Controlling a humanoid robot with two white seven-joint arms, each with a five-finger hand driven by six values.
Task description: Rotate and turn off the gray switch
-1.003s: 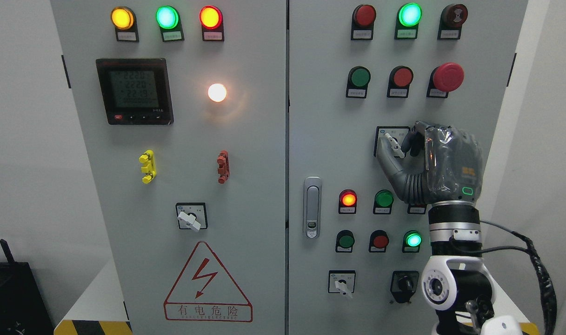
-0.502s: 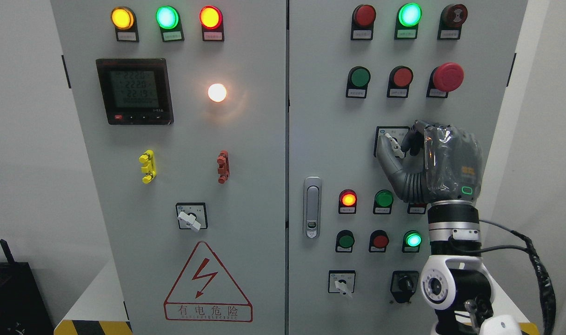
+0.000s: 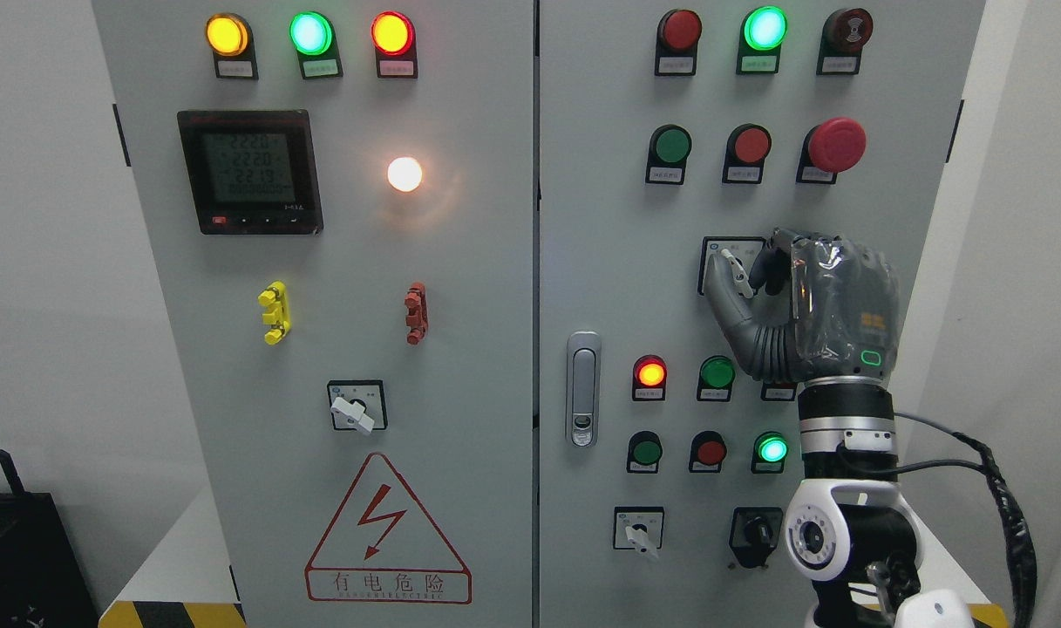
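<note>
A gray cabinet [image 3: 460, 288] with two doors fills the view, and places are given from the door handle [image 3: 584, 388] on its right door. Up and to the right of the handle, the right hand [image 3: 800, 305] is raised against the panel, its arm entering from the lower right. The switch [image 3: 739, 272], the task's thing, is seen above and right of the handle, on a small black-edged plate. Its pale lever is pinched between the thumb [image 3: 720, 292] and the curled fingers [image 3: 770, 266], so it is gripped. The lever is seen tilted, pointing down to the right. The grasp is judged done; the turn to off is judged unfinished or unconfirmed, since the plate's markings cannot be read. The left hand is not seen.
</note>
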